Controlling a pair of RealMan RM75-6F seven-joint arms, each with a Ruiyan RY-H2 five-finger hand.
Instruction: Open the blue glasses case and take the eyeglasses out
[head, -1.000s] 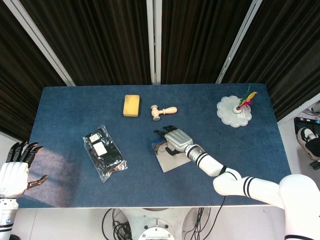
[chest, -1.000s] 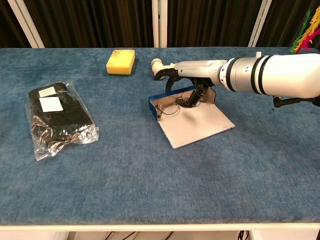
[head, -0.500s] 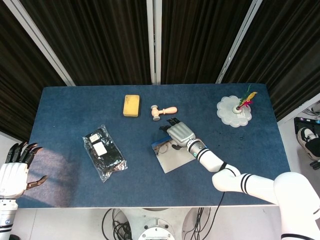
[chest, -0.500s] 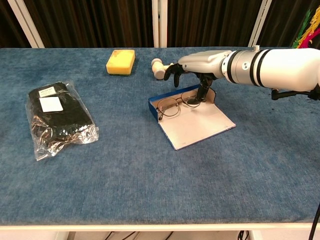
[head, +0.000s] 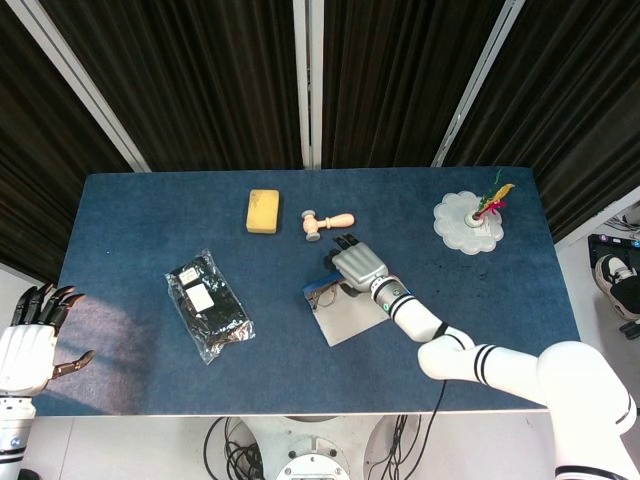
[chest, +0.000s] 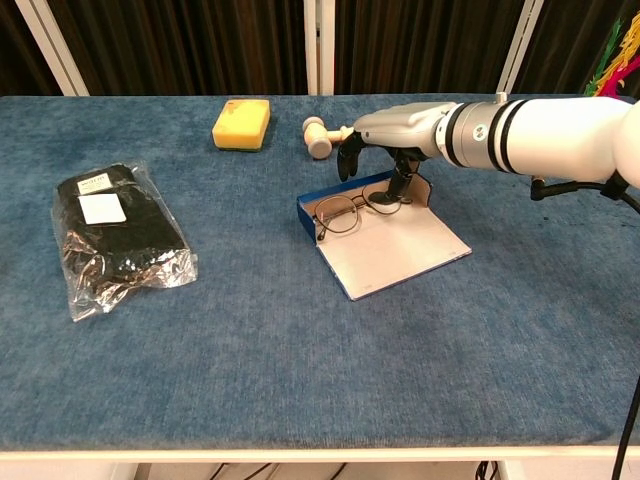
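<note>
The blue glasses case (chest: 305, 213) lies open in the middle of the table, its pale lid (chest: 395, 250) flat toward me; the head view shows the case (head: 345, 322) too. The thin-rimmed eyeglasses (chest: 342, 213) rest inside, leaning on the case's far wall, and appear small in the head view (head: 325, 294). My right hand (chest: 395, 130) hovers over the case's back edge with dark fingertips (chest: 400, 183) down on the glasses' right end. Whether they pinch the frame is unclear. The left hand (head: 30, 340) hangs off the table's front left corner, fingers apart, holding nothing.
A yellow sponge (chest: 241, 123) and a wooden mallet (chest: 320, 135) lie behind the case, the mallet close to my right hand. A black packet in clear plastic (chest: 118, 235) sits at the left. A white doily with a colourful feather (head: 468, 222) stands at the far right.
My right hand stayed low over the case and drew back toward the far edge, uncovering the eyeglasses. The left hand stayed put.
</note>
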